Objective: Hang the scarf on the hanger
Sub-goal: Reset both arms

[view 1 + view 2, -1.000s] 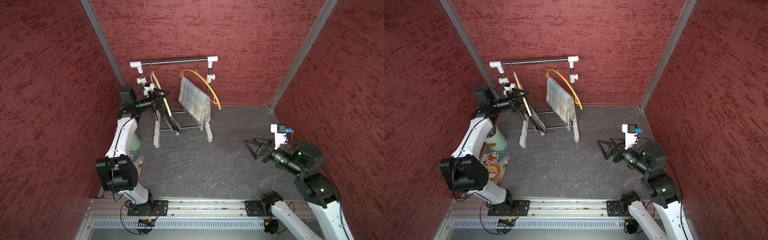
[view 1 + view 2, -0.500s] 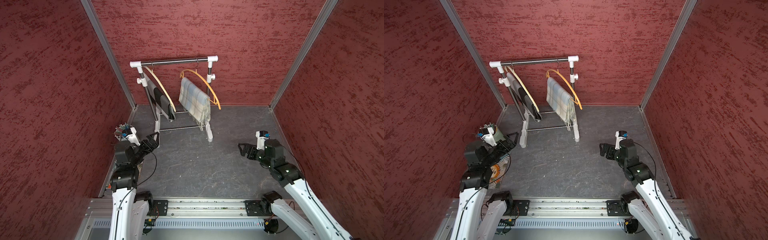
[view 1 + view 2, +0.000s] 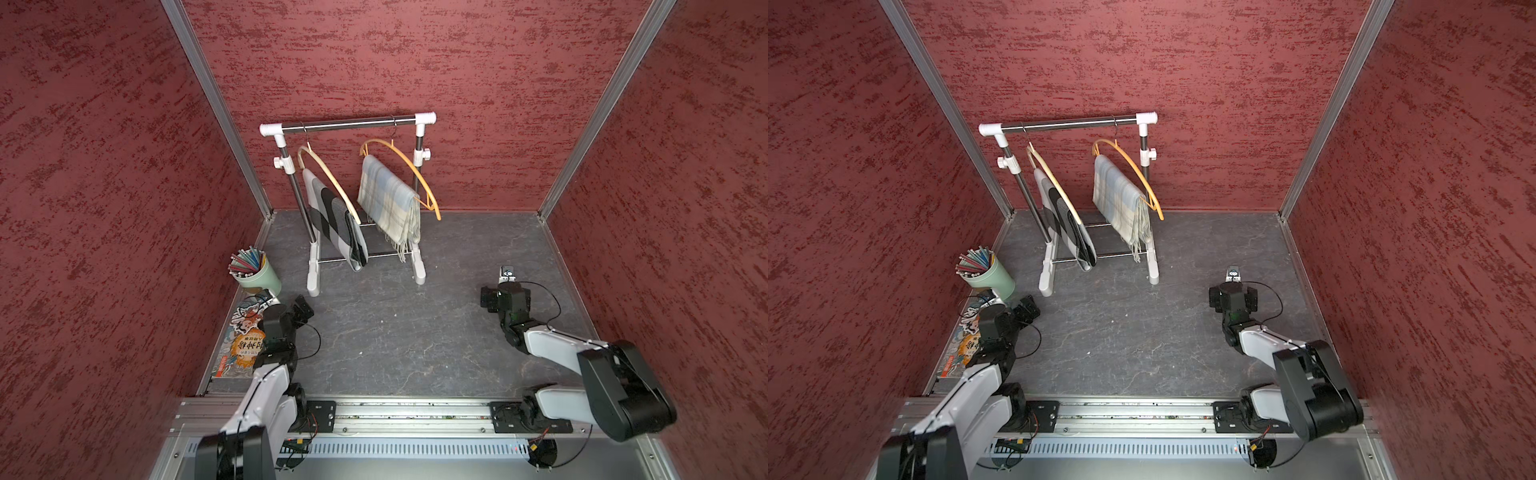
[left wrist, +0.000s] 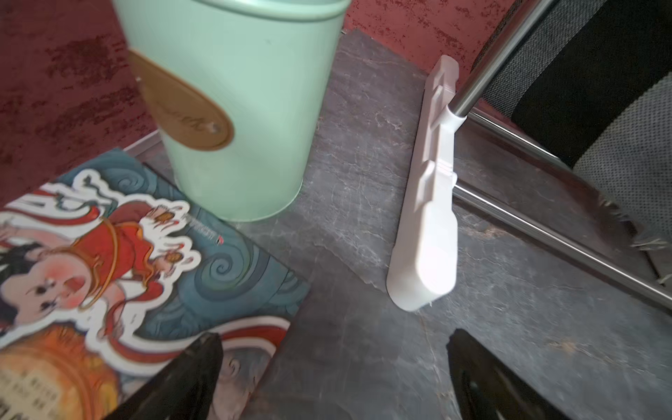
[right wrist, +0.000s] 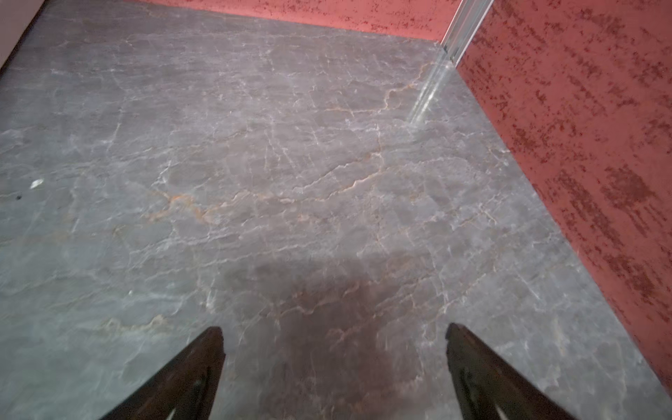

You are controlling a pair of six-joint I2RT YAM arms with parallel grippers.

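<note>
Standing at back wall: rack point(image 3: 347, 124); grey scarf point(image 3: 332, 216) draped on pale hanger point(image 3: 328, 176), plaid scarf point(image 3: 386, 195) on orange hanger point(image 3: 435, 210), both hangers hooked on rack bar; book point(image 3: 243, 345), cup point(image 3: 259, 276) by left wall; left gripper point(image 4: 332, 349), right gripper point(image 5: 334, 338) spread wide, empty.

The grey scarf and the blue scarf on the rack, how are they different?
The grey scarf has big black and white blocks; the blue scarf has pale checks. The grey scarf hangs on a pale hanger, the blue scarf on an orange hanger. Both hang from one rack.
</note>
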